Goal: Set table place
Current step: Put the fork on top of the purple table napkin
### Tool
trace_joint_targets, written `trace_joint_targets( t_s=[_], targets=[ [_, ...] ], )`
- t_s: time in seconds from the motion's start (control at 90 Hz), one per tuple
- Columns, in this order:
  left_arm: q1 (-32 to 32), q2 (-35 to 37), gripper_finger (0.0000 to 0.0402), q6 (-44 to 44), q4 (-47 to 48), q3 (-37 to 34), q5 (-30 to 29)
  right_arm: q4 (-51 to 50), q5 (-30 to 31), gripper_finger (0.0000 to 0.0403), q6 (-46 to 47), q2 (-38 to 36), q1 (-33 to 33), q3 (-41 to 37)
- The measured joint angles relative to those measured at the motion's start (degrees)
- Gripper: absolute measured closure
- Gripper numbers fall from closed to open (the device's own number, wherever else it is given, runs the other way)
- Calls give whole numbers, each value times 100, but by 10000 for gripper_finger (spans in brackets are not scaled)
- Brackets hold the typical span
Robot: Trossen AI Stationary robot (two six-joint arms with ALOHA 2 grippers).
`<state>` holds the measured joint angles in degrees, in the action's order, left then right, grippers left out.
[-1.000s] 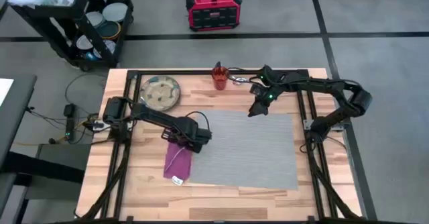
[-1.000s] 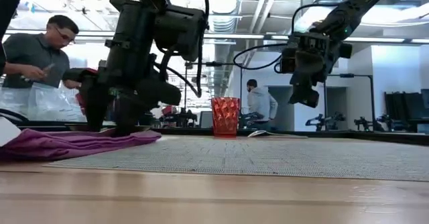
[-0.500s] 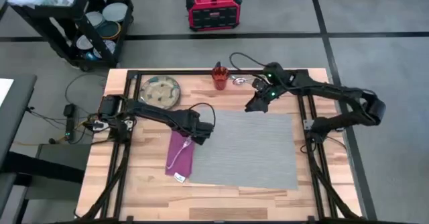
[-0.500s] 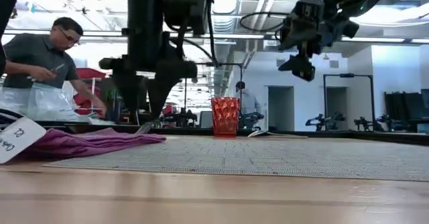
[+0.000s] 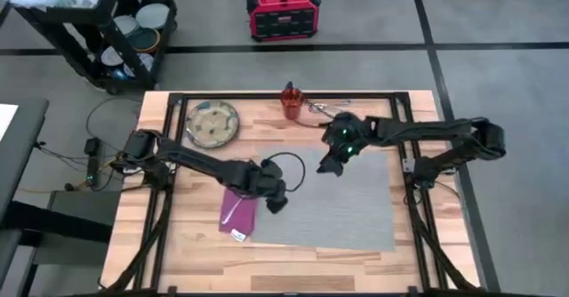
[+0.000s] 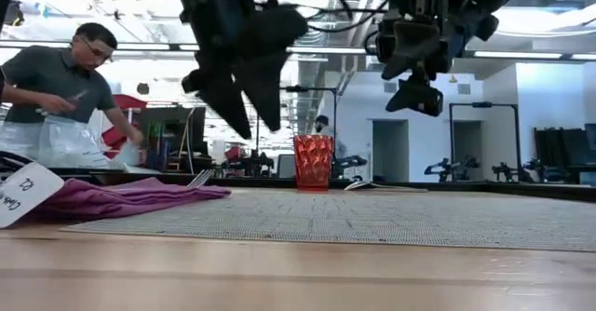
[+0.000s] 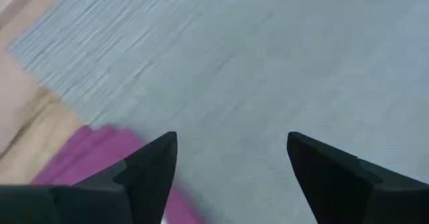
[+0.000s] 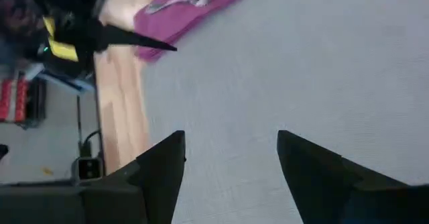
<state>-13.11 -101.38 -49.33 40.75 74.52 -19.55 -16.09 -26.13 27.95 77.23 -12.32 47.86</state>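
Observation:
The grey woven mat [image 5: 333, 199] lies flat on the wooden table [image 5: 178, 244]. Along its left edge lies the magenta napkin [image 5: 238, 213], with a steel fork [image 5: 233, 210] resting on top. The speckled plate [image 5: 213, 124] sits at the far left. The orange-red cup [image 5: 291, 101] stands at the far edge, with more steel cutlery [image 5: 320, 109] just right of it. My left gripper [image 5: 278, 201] hovers open above the mat's left part, beside the napkin [image 7: 80, 170]. My right gripper [image 5: 327, 164] hovers open above the mat's far part [image 8: 268, 76].
A black wheeled cart [image 5: 98, 30] with dishes stands beyond the far left corner, and a red box [image 5: 283, 11] sits on the floor behind the table. A person [image 6: 56, 97] works behind the table. Black rails [image 5: 169, 155] run along both sides.
My left gripper has risen off the napkin and gone toward the table's right and near edges, out over the mat's left part; the fork stays lying on the napkin. My right gripper has come from beside the cup toward the near left, over the mat.

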Motion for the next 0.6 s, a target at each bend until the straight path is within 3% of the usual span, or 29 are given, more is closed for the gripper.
trace_joint_targets(
  t_s=[0.133, 0.389, 0.6],
  targets=[
    [-114, 65, 136, -505, -248, 0, -6, 199, 204, 180, 72, -2, 151, 0],
    [-199, 66, 136, -1951, -580, 0, 251, 167, 227, 180, -367, 0, -144, 0],
    [-316, 317, 136, -1546, -1962, -2, 59, 40, 225, 180, -623, 0, -321, 0]
  ],
)
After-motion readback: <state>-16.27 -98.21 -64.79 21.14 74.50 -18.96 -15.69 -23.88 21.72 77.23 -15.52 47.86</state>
